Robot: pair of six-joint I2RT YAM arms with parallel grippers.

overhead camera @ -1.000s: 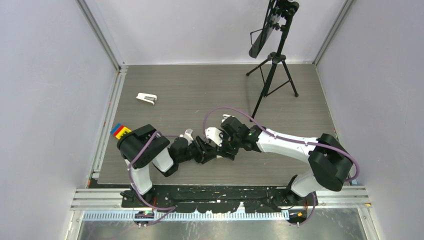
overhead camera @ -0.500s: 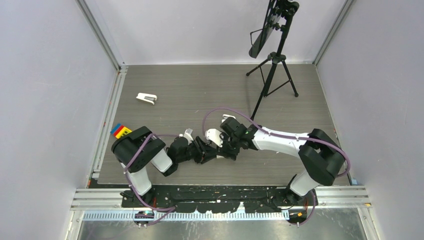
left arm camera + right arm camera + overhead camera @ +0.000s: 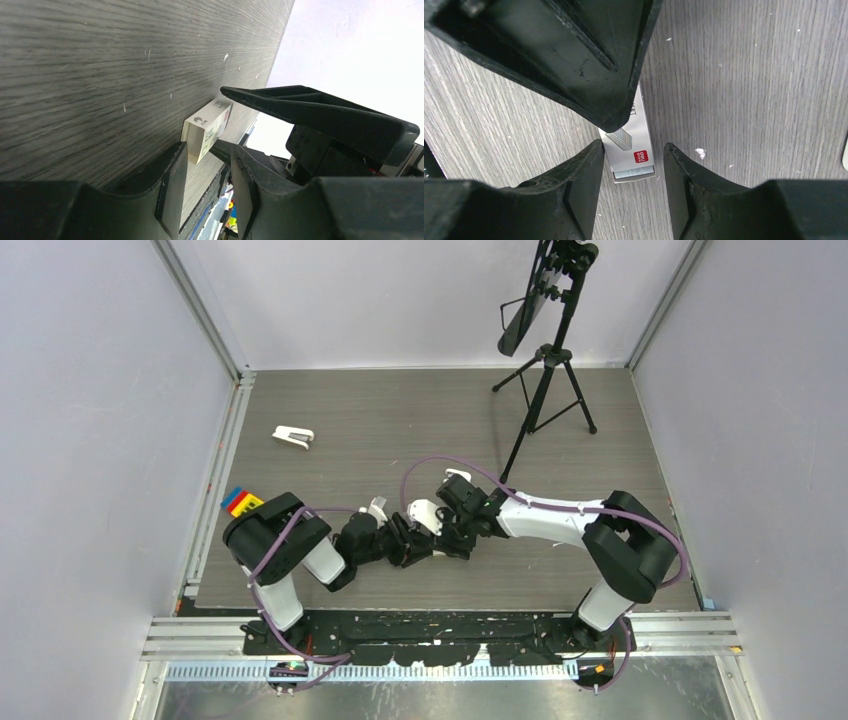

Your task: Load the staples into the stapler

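The staples' small white box (image 3: 630,142) with a red mark lies flat on the table, and grey staples (image 3: 634,173) stick out of its near end. My right gripper (image 3: 634,147) is open and straddles that end; its left finger is close against the box, with a gap on the right. My left gripper (image 3: 209,150) is open, with the box (image 3: 207,127) just beyond its tips. One of its fingers (image 3: 589,60) reaches over the box's far half. In the top view both grippers meet near the front (image 3: 428,542). A white stapler (image 3: 292,435) lies far left, away from both grippers.
A black tripod (image 3: 545,390) with a tilted panel stands at the back right. A coloured block (image 3: 239,502) sits at the table's left edge beside the left arm. Grey walls close in the table on three sides. A white sliver (image 3: 845,155) shows at the right wrist view's right edge.
The right arm's elbow has swung left and its gripper has come down toward the table. The left arm has barely moved.
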